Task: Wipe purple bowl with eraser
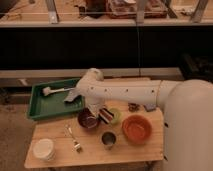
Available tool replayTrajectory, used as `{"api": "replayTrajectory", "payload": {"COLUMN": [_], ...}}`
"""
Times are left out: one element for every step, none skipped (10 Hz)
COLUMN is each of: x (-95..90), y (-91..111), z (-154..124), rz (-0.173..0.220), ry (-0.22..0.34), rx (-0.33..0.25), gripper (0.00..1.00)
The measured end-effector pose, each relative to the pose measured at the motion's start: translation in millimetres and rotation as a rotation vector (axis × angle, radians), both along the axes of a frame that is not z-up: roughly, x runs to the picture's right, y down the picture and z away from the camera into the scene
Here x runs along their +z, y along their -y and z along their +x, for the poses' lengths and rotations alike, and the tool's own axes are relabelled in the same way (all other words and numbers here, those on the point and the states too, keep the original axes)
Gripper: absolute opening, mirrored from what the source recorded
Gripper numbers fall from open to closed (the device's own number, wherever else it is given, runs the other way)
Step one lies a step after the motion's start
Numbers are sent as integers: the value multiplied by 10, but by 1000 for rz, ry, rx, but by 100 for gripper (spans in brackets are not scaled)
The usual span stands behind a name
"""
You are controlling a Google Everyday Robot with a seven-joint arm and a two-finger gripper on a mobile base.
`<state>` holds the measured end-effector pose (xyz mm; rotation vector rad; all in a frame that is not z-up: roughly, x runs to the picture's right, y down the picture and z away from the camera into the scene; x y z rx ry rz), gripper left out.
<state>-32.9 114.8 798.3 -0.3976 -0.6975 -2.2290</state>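
The purple bowl (87, 120), dark and shallow, sits on the wooden table (55, 130) just right of the green tray. My gripper (102, 113) hangs down from the white arm (125, 92) at the bowl's right rim. It is shut on the eraser (106, 116), a small dark block with pale and reddish stripes. The eraser is at the bowl's right edge, beside a small green cup (115, 116).
An orange bowl (136, 129) stands to the right, a metal cup (108, 139) in front, a fork (74, 137) and a white bowl (43, 148) front left. The green tray (45, 106) at back left holds a white-headed brush (54, 90). Small items (134, 106) lie behind.
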Motion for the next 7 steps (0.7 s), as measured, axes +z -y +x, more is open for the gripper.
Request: {"api": "replayTrajectory", "payload": {"x": [76, 124, 138, 138, 134, 128, 130], "y": [91, 149, 188, 213, 226, 222, 214], "z": [-12, -87, -177, -316, -480, -624, -680], "rz": [4, 3, 6, 7, 8, 7, 6], "ry": [19, 42, 62, 89, 117, 144, 156], "rx": [13, 18, 16, 9, -10, -30, -44], "gripper": [5, 5, 5, 5, 5, 5, 5]}}
